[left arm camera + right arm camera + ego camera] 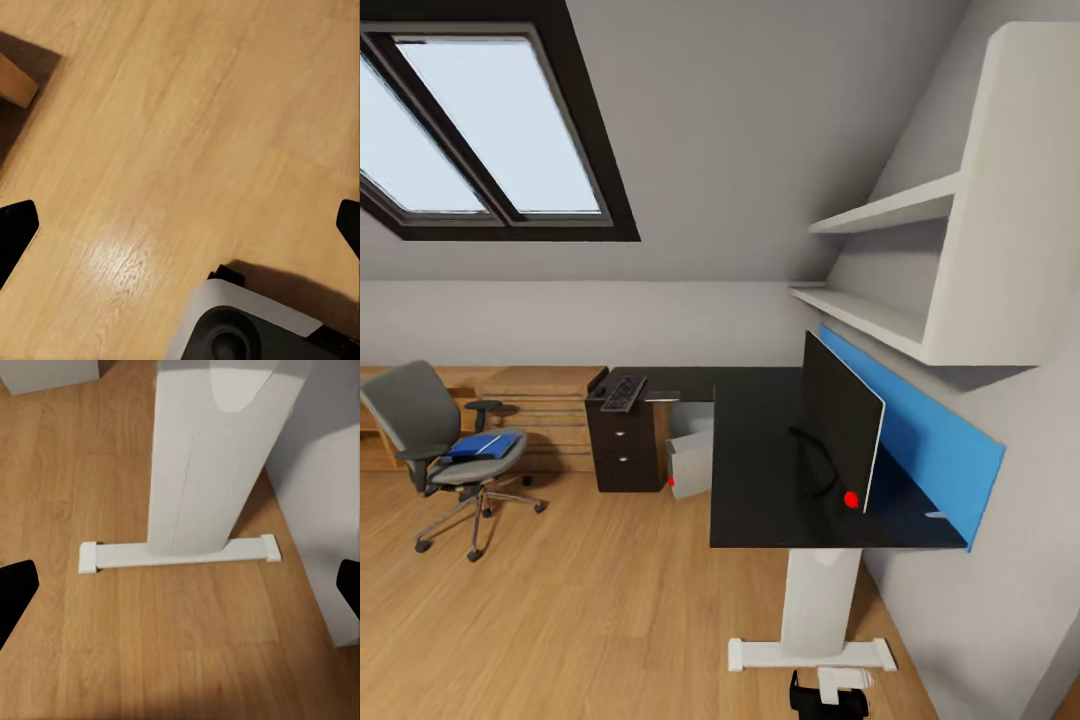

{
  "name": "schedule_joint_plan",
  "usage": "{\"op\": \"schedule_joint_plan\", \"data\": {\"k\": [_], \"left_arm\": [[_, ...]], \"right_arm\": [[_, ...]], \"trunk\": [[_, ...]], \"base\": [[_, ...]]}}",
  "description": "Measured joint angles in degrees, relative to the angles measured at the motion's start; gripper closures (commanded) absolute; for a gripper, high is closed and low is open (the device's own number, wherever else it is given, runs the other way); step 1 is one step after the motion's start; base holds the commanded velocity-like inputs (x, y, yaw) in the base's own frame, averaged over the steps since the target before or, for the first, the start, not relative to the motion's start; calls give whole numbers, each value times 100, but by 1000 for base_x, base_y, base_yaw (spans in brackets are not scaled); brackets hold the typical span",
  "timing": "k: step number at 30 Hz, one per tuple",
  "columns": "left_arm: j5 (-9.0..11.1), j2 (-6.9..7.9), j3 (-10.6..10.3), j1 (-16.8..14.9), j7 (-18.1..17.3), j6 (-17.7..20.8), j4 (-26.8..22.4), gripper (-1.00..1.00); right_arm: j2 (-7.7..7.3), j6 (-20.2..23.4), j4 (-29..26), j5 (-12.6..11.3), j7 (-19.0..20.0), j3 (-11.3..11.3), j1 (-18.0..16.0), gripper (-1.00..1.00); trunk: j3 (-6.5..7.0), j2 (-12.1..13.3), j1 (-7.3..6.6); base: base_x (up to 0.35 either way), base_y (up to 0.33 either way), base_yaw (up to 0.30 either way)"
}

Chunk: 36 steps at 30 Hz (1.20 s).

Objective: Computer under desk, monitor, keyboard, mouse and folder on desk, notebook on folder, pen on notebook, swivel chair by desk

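The desk (760,470) stands ahead with its glossy black top. On it the monitor (842,425) stands upright near the right wall. At the desk's far left end lies the keyboard (624,392). Under the desk sits the grey computer (690,462). The swivel chair (430,430) stands apart at the left, with the blue folder (485,445) on its seat. The mouse, notebook and pen are too small to make out. My left gripper (180,225) hangs open over bare floor. My right gripper (180,585) is open above the floor in front of the desk's white leg (202,457).
Black drawers (623,445) stand under the desk's left end, with a low wooden cabinet (540,400) behind the chair. White shelves (920,290) and a blue panel (930,430) line the right wall. Wooden floor (580,610) lies between me and the chair. My own base (247,326) shows below the left gripper.
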Motion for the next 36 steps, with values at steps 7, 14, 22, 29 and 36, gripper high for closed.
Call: {"op": "schedule_joint_plan", "data": {"k": [7,14,22,29,36], "left_arm": [[-31,-54,-6,0,-17,40,18,-100],[-377,-108,-10,0,-154,177,37,-100],[-466,-129,-9,0,-172,437,40,-100],[-474,-132,-9,0,-174,467,40,-100],[-466,-171,-10,0,-174,469,40,-100]], "right_arm": [[0,0,0,0,1,1,1,-100],[0,0,3,0,7,1,1,-100],[0,3,7,5,187,0,1,-100],[0,-2,141,11,534,4,0,-100],[0,-3,173,11,584,6,0,-100]], "trunk": [[0,0,0],[0,0,0],[0,0,0],[0,0,0],[0,-1,-1]], "base": [[141,310,0],[143,311,0],[154,311,0],[187,304,0],[238,269,0]]}}
